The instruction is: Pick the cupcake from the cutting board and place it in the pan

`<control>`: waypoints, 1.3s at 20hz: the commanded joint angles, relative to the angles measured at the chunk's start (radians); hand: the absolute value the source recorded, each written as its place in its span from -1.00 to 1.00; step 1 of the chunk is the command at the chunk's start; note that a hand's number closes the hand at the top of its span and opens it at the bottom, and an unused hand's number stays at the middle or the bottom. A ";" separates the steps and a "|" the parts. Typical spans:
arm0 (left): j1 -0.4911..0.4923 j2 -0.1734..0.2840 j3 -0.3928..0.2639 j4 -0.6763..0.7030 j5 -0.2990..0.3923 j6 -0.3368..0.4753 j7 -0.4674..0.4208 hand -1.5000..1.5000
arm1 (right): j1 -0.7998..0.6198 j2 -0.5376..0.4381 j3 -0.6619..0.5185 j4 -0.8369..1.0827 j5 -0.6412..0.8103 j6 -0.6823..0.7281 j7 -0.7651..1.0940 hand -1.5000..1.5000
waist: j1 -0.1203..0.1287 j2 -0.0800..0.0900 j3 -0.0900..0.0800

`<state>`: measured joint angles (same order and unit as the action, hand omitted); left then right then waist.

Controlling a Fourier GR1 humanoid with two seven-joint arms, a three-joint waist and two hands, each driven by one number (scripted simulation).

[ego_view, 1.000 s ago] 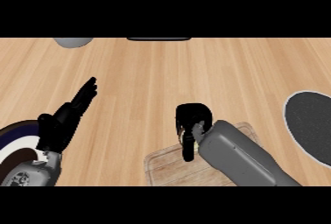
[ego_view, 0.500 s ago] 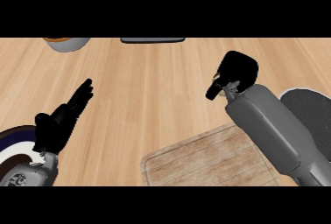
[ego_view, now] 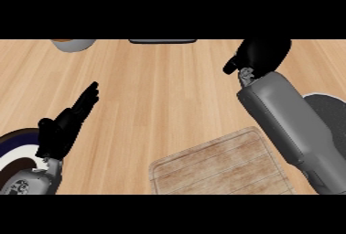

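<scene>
The wooden cutting board point(ego_view: 223, 165) lies at the lower middle with nothing on it. My right hand point(ego_view: 260, 52) is raised over the counter at the upper right, its fingers curled in a closed grasp. The cupcake itself is hidden inside that grasp and shows nowhere else. The dark grey pan point(ego_view: 330, 109) sits at the right edge, partly covered by my right forearm, and the hand is up and to the left of it. My left hand point(ego_view: 67, 122) rests open at the left, fingers straight.
A white plate with a blue rim point(ego_view: 15, 145) lies at the lower left under my left forearm. A grey bowl point(ego_view: 73, 44) stands at the top left. A flat dark object point(ego_view: 162, 41) shows at the top edge.
My right hand has lifted off the cutting board and travelled up and to the right, fingers staying curled. The board is left bare. The left hand has not moved.
</scene>
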<state>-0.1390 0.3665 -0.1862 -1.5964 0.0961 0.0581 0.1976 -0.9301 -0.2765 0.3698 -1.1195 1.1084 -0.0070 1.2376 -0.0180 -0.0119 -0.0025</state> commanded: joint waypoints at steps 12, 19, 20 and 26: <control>0.035 -0.011 0.005 -0.012 -0.005 -0.014 -0.033 0.00 | 0.313 0.009 -0.302 -0.173 0.325 -0.314 0.127 1.00 | -0.001 0.009 0.003; -0.024 -0.028 0.026 0.056 -0.018 -0.021 -0.055 0.00 | 0.449 -0.037 -0.469 -0.171 0.384 -0.402 0.003 1.00 | 0.003 0.014 0.003; -0.029 -0.030 0.017 0.033 -0.012 -0.023 -0.013 0.00 | 0.538 -0.034 -0.492 -0.146 0.360 -0.492 -0.054 1.00 | 0.003 0.015 0.004; -0.042 -0.068 0.001 0.005 -0.057 0.002 0.027 0.00 | 0.626 -0.079 -0.622 -0.169 0.269 -0.534 -0.216 1.00 | 0.009 0.011 0.003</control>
<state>-0.1560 0.3314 -0.1689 -1.5903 0.0763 0.0349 0.2001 -0.3746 -0.3250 -0.1837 -1.2732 1.4334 -0.4547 1.0308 -0.0078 0.0005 0.0010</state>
